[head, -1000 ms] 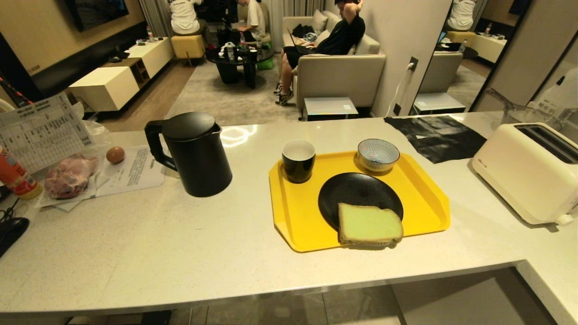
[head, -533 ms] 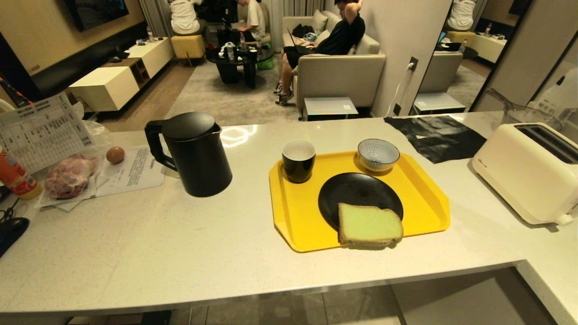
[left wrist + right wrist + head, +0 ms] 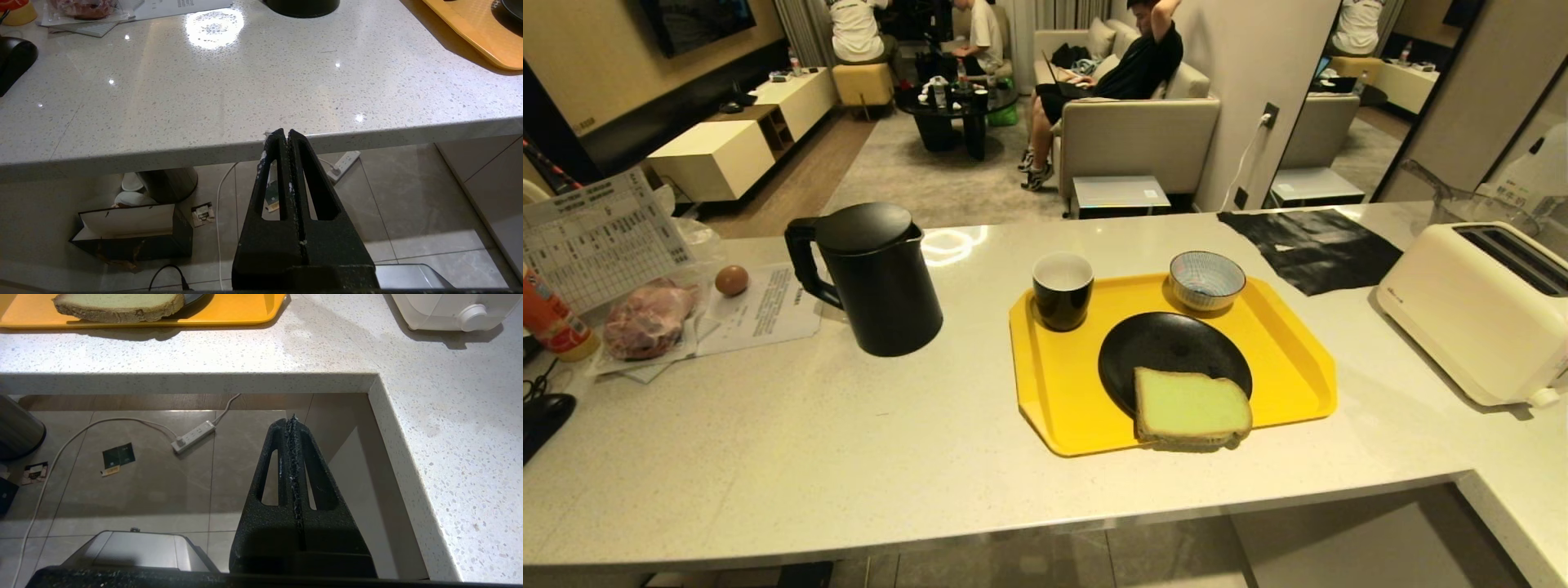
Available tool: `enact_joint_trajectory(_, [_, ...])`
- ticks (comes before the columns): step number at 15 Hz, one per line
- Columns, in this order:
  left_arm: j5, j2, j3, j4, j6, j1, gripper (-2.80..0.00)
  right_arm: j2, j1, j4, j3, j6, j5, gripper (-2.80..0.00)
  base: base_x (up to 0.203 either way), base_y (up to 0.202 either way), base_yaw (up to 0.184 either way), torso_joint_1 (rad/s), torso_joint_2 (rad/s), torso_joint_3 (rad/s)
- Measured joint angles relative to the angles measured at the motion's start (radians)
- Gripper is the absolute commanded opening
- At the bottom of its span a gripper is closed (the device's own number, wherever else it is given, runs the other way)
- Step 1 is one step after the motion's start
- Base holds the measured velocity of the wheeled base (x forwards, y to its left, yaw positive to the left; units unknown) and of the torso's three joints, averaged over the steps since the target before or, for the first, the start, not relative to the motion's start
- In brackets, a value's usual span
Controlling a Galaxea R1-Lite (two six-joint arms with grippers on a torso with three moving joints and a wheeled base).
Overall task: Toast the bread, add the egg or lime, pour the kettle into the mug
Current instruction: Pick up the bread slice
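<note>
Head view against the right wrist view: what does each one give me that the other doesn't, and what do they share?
Only the head view shows the kettle, the egg on papers at far left, the mug, the striped bowl and the black plate.

Only the right wrist view shows the right pincer, shut and empty, below the counter edge, plus the floor with a power strip.

Both show the bread at the yellow tray's near edge, and the toaster.
</note>
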Motion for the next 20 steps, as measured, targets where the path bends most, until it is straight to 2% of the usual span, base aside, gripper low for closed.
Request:
enact_joint_trajectory(9, [0.000,0.000,0.000,0.000,0.000,0.001,-2.80,0.000,0.000,0.001,-0.001,-0.027,0.011,-2.80,0.000,0.000,0.000,0.000,0.00,0.000])
enact_joint_trajectory(20, [0.000,0.000,0.000,0.000,0.001,0.001,-2.80,0.000,0.000,0.001,-0.001,-0.018,0.014,-2.80,0.000,0.000,0.000,0.000,0.00,0.000])
